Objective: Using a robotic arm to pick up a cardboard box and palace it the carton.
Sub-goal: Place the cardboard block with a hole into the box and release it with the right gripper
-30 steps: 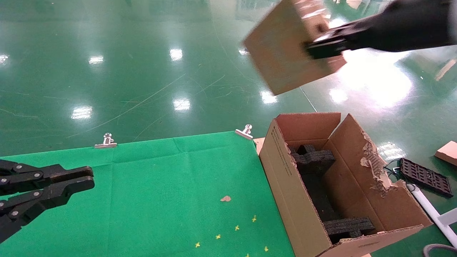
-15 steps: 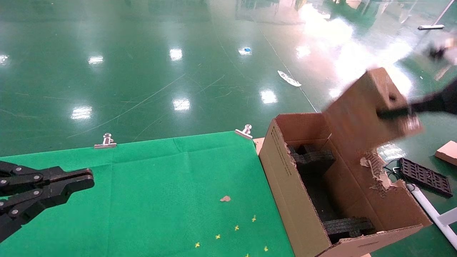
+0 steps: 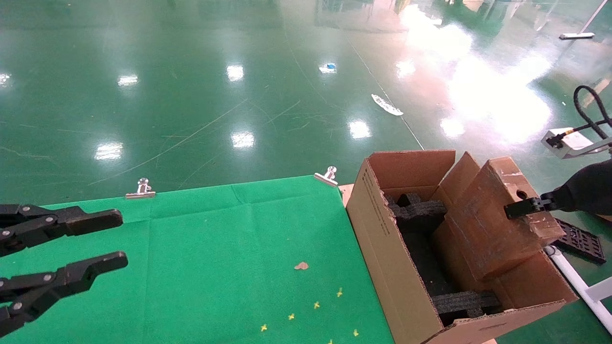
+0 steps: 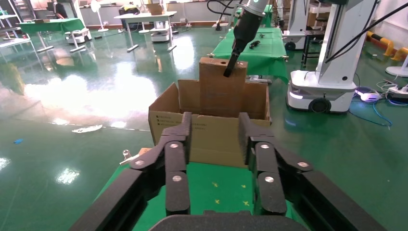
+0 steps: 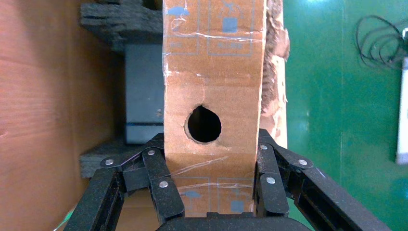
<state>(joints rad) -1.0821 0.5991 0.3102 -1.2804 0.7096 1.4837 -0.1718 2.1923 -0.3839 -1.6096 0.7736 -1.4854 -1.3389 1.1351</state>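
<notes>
L gripper: parked over the green cloth at the robot's left, jaws slightly open, nothing btwn them. Left wrist view shows same, fingers apart w/ the carton seen beyond the gap.
Green cloth: covers the table, held at far edge by two metal clips; small brown scrap and yellow cross marks lie on it.
Carton: stands just beside the cloth's right edge, flaps up, black print on the side facing the cloth, black foam blocks inside.
Cardboard box: tilted, lower part down inside the carton on its right side, upper part w/ round hole sticking above the rim. Whether it touches carton floor: can't tell.
R gripper: closed onto the cardboard box; in right wrist view both fingers press its broad faces, either side of the round hole. In head view one black finger lies across the box's top end.
Robotic arm: comes in from right edge, dark wrist, grey camera block and black cable above it.
Floor: glossy green; a black grid panel lies right of the carton.
</notes>
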